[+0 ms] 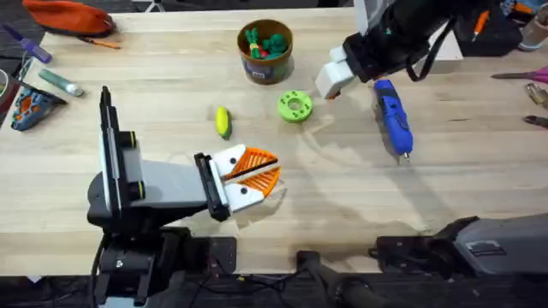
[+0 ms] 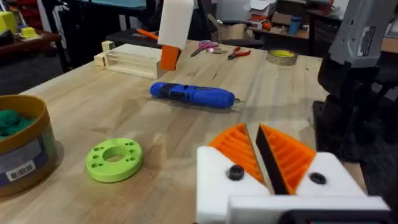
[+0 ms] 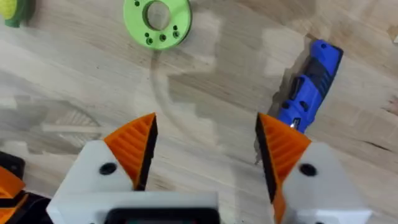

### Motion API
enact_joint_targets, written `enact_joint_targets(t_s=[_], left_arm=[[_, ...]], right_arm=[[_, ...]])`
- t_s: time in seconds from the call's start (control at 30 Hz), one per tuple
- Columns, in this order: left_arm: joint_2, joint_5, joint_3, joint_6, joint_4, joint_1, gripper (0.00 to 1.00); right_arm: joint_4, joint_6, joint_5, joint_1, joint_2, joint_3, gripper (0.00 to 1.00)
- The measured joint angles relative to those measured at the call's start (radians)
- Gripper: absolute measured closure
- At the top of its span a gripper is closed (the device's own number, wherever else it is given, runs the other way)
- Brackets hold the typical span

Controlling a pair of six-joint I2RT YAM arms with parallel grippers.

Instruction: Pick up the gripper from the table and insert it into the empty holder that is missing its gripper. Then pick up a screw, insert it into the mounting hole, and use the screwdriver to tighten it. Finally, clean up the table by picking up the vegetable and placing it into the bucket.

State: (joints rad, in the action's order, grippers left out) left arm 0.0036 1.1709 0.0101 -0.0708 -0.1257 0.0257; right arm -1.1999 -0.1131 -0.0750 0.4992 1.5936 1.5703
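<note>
**A:** So where's it at? Nearest the bases, the left gripper [image 1: 257,174] sits low over the table with its two orange pads slightly apart right up to the tips, pinching nothing. Both of its white mounts carry an orange pad, screw heads showing in each.

**B:** Same on the right gripper [image 3: 205,146] — both pads on, fingers spread wide over bare wood, nothing between them. So I'd judge the insert step done (can't see any loose orange fingertip on the table, and no holder looks empty). Whether that screw is actually tightened, can't tell.

**A:** The screwdriver [image 1: 393,118] is lying flat on the right side, just by the right gripper, tip pointing toward the near edge. Nobody's holding it.

**B:** Middle of the table, the vegetable [image 1: 223,121] — yellow corn — lies on the wood left of the green disc [image 1: 294,106]. Farther back, the bucket [image 1: 265,51] has green and orange toys in it, no corn.

**A:** So cleanup's definitely left.
</note>
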Motion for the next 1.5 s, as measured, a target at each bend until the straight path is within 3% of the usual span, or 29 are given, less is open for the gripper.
enact_joint_targets(t_s=[0.17,0.9,1.2,1.5], left_arm=[[0.000,0.000,0.000,0.000,0.000,0.000,0.987],[0.000,0.000,0.000,0.000,0.000,0.000,0.988],[0.000,0.000,0.000,0.000,0.000,0.000,0.988],[0.000,0.000,0.000,-0.001,0.000,0.000,0.988]], right_arm=[[0.000,0.000,0.000,0.000,0.000,0.000,0.129],[-0.009,-0.014,-0.014,-0.007,0.000,0.000,0.126],[-0.025,-0.101,-0.038,-0.159,0.000,-0.044,0.126],[0.161,-0.089,-0.041,-0.261,0.000,-0.205,0.126]])
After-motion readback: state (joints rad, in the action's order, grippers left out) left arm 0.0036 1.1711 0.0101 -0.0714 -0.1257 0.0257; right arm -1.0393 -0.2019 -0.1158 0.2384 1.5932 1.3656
